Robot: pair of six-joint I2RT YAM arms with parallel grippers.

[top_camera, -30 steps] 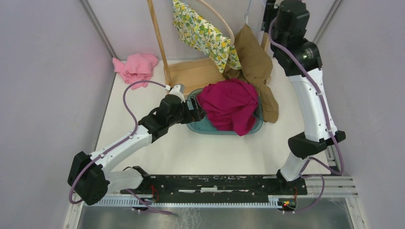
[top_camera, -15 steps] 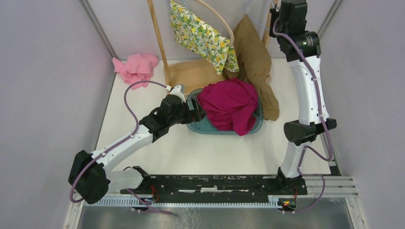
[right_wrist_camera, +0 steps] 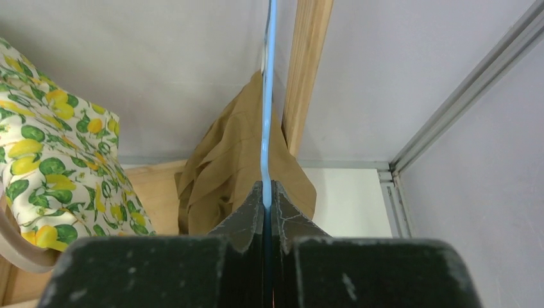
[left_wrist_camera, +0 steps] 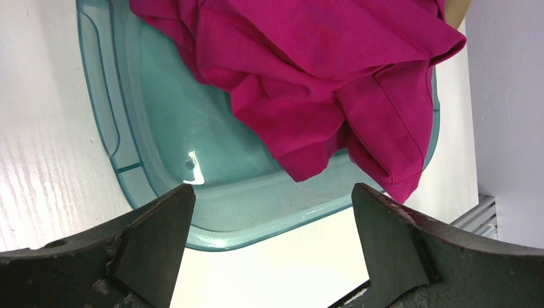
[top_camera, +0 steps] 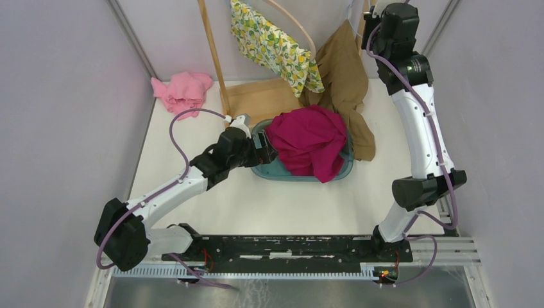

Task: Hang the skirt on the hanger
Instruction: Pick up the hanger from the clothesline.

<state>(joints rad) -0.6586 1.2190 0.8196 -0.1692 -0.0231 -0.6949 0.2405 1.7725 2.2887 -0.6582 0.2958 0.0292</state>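
A brown skirt (top_camera: pixel 343 70) hangs from a thin blue hanger (right_wrist_camera: pixel 265 96) at the back right; its lower end lies on the table beside the basin. My right gripper (right_wrist_camera: pixel 266 186) is shut on the blue hanger, high up by the wooden post (right_wrist_camera: pixel 308 70); in the top view it (top_camera: pixel 372 13) is at the upper edge. The skirt shows beyond the jaws in the right wrist view (right_wrist_camera: pixel 224 160). My left gripper (left_wrist_camera: pixel 271 192) is open and empty, at the left rim of the teal basin (left_wrist_camera: pixel 128 128), also in the top view (top_camera: pixel 268 149).
A magenta garment (top_camera: pixel 308 141) is heaped in the teal basin (top_camera: pixel 269 170). A lemon-print cloth (top_camera: pixel 272 45) hangs on the wooden rack (top_camera: pixel 213 58), whose base board (top_camera: pixel 256 99) lies behind the basin. A pink cloth (top_camera: pixel 183 90) lies at the back left. Grey walls stand close on both sides.
My right arm has come down a little. The left arm has not moved.
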